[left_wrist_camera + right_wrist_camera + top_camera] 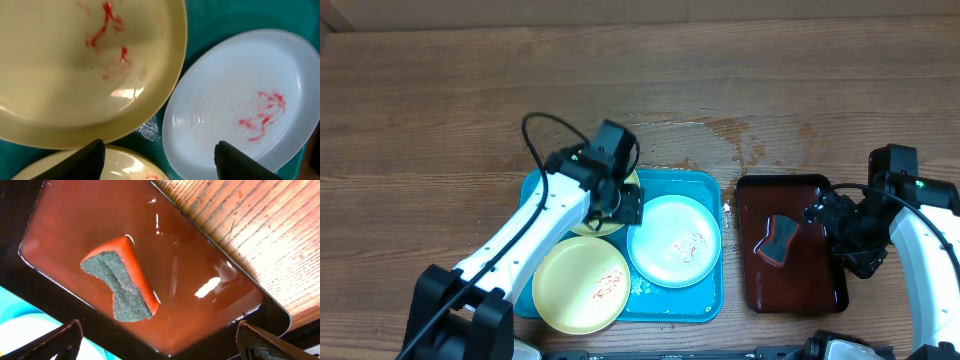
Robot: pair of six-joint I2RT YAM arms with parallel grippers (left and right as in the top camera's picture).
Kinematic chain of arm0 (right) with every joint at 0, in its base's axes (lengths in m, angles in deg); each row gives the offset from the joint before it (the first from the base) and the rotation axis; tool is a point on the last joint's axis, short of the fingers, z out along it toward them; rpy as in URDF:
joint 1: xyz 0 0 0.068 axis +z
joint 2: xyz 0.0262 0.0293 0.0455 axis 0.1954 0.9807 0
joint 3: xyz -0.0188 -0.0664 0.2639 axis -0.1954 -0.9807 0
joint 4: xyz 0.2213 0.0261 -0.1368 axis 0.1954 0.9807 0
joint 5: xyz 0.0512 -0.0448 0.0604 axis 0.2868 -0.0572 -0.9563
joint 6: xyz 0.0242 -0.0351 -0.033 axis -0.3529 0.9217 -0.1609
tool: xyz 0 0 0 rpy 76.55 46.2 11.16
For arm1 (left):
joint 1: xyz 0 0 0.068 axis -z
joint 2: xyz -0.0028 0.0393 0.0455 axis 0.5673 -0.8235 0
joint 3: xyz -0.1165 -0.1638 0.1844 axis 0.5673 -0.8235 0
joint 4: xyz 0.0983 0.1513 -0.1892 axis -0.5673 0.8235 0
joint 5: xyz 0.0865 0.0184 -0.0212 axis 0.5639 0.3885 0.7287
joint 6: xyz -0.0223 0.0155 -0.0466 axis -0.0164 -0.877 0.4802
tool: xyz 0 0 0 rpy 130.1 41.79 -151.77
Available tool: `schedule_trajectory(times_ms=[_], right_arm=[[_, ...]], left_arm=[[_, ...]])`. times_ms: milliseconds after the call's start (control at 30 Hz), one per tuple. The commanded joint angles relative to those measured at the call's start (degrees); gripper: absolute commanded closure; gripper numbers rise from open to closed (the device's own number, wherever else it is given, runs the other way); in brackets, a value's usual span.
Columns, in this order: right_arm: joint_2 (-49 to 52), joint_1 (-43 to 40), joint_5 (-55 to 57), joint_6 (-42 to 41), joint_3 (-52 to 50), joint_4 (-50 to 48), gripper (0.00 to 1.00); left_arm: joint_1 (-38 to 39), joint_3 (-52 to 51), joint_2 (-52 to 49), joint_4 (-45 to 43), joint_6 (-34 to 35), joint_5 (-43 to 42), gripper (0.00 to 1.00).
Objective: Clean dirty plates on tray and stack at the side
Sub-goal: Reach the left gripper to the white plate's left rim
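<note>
Turquoise plastic sets the landmark: the turquoise tray [712, 186] lies on the wooden table [440, 100] and holds all three dirty plates, none of them stacked at the side. The mint-blue plate [675, 240] fills the tray's right half, with thin reddish smears near its middle. One yellow-green plate [582, 285] sits at the tray's near-left corner, its edge riding over the rim, with red streaks across its face. The second yellow-green plate [590, 229] lies in the far-left part of the tray, mostly hidden under the left arm.

The left gripper [162, 160] hangs over that far-left plate with its fingers spread wide and nothing between them. In the left wrist view the plate rims crowd close together below it.

Just to the right of the turquoise tray, apart from it, lies a dark red-brown tray [820, 290] with a wet sheen. An orange sponge [120, 282] with a grey-green scouring face rests in it. The right gripper [160, 342] hovers over the right side of that smaller tray, fingers parted and empty, not touching the sponge.
</note>
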Motion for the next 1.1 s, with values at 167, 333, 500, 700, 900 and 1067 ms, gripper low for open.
schedule_trajectory(times_ms=[167,333,500,700,900,1067], right_arm=[[-0.4,-0.2,-0.5,1.2,0.2,0.0,0.0],[-0.4,-0.2,-0.5,1.2,0.2,0.0,0.0],[-0.4,-0.2,-0.5,1.2,0.2,-0.2,0.0],[-0.4,-0.2,-0.9,1.4,0.2,-0.5,0.0],[-0.4,-0.2,-1.8,1.6,0.2,-1.3,0.0],[-0.3,-0.2,-1.8,1.6,0.2,-1.7,0.0]], left_arm=[[-0.2,-4.3,0.5,-0.3,-1.9,-4.8,0.34],[0.3,-7.4,0.5,0.1,-5.2,-4.8,0.31],[0.5,-10.5,0.5,-2.8,-5.7,-4.9,0.34],[0.6,-10.5,0.5,-5.4,-5.7,-7.0,0.33],[0.6,-10.5,0.5,-7.1,-6.1,-9.3,0.41],[0.6,-10.6,0.1,-5.7,-6.1,-9.3,0.5]])
